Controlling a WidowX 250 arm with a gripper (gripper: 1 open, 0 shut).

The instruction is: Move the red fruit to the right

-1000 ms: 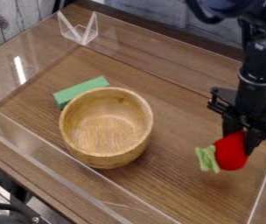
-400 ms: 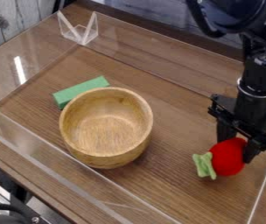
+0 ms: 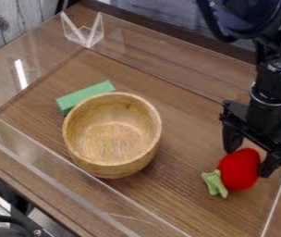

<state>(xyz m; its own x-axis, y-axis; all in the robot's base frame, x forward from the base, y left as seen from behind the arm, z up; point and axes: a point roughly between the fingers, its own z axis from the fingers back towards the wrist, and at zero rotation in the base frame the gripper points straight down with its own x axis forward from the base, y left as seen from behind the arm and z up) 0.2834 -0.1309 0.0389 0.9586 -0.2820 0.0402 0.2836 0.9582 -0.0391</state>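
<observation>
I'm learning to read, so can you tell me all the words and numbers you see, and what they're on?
There are none I can read.
The green block, wooden bowl and red fruit show no writing.
Any tiny marks on the robot arm are too small to read.

Wood tbl (image 3: 168, 199), bowl (image 3: 111, 135), green block (image 3: 85, 97), red fruit (image 3: 238, 170) on it

Black robot arm (image 3: 269, 88); bulky, angular segments; dark cable.
</observation>
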